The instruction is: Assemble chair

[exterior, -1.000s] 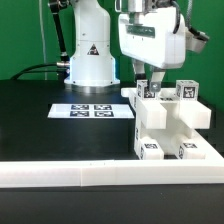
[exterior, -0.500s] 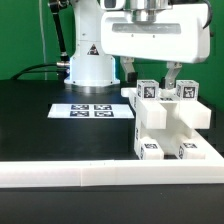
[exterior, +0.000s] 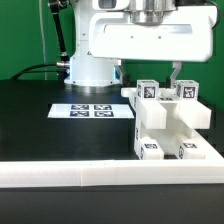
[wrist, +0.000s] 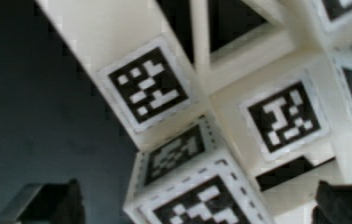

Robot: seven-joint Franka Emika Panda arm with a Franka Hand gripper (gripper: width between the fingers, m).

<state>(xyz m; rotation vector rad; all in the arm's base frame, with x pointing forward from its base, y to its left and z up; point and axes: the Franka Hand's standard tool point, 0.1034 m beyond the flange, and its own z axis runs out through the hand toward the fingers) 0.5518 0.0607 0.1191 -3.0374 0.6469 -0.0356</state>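
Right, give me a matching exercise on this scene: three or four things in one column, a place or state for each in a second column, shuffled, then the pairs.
Things
1. gripper
2. chair
3. marker board
4. white rail

Places or states
A. lying flat on the dark table, to the exterior view's left of the chair
B. running along the table's front edge
C. open, above the chair, holding nothing
D. partly built, standing just behind the rail

Pairs: 1-C, 2-D, 3-A, 4-B

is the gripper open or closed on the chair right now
Open. In the exterior view the gripper hangs above the chair with its fingers spread apart, and the marker-covered end of a chair post sits between them.
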